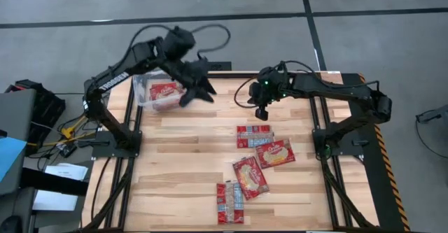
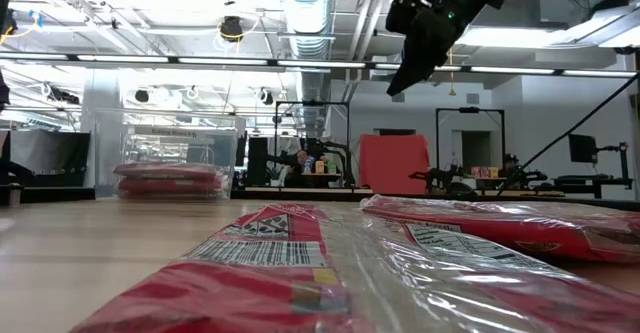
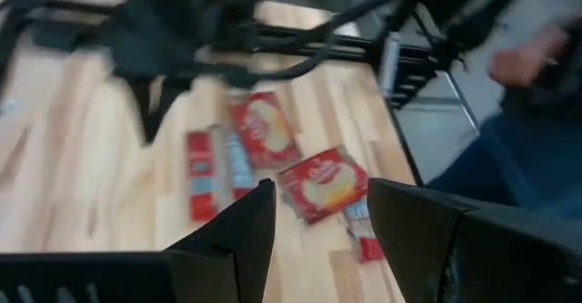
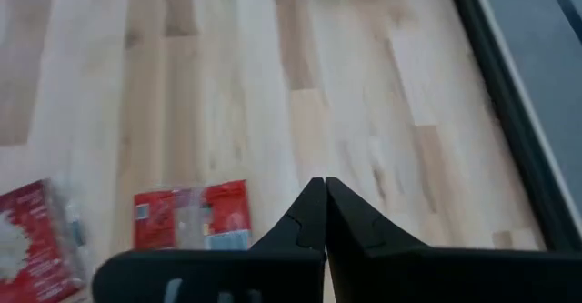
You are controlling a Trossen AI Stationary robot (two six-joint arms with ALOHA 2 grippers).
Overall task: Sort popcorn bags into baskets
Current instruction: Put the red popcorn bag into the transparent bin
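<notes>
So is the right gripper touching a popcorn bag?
Apart. In the right wrist view the right gripper is shut with nothing in it and bare table beneath; the nearest popcorn bag lies off to its side.

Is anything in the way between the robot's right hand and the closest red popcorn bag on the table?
Nothing visible is. The right hand, fingers shut and empty, hangs above bare wood, and the nearest popcorn bag lies flat on the table just past it, with only open air between them.

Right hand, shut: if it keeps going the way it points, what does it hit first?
Probably bare wooden table top. The right hand tilts down at empty boards; the flat red popcorn packet lies off to one side of that line. Depth is unclear.
</notes>
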